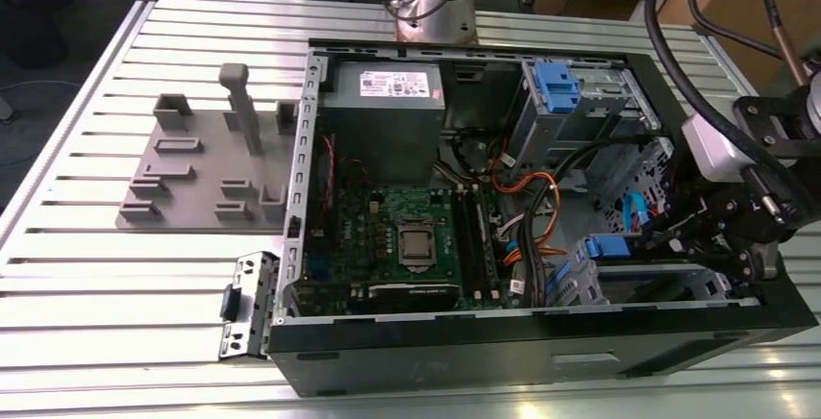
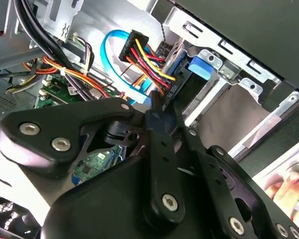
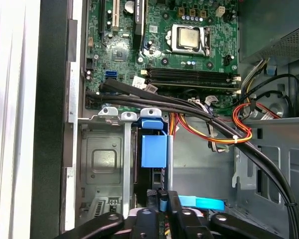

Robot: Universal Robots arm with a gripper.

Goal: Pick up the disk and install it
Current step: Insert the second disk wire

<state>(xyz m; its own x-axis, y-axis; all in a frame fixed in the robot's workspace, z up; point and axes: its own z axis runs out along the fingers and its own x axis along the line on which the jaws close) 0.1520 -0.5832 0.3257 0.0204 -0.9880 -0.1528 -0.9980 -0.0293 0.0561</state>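
The disk shows as a bright blue plastic frame (image 1: 609,246) standing in the metal drive cage at the front corner of the open computer case (image 1: 513,361), towards the exterior view's right. Both wrist views show the blue frame end (image 3: 154,149) (image 2: 202,67) set between the cage's rails, while the silver body stays hidden inside the cage. My gripper (image 1: 680,238) hangs just beside that cage, inside the case. Its black fingers are nearly shut with something held between them (image 2: 157,107) (image 3: 162,196), their tips close to the disk's rear edge and a wired connector (image 2: 139,50).
A grey box with a white sticker (image 1: 385,102) and a green motherboard (image 1: 398,236) lie in the case. Thick black and orange cables (image 3: 189,107) cross near the cage. A small blue clip (image 1: 555,83) sits on the upper cage. A grey fixture plate (image 1: 206,169) lies outside. A hand (image 2: 289,188) shows beyond the case.
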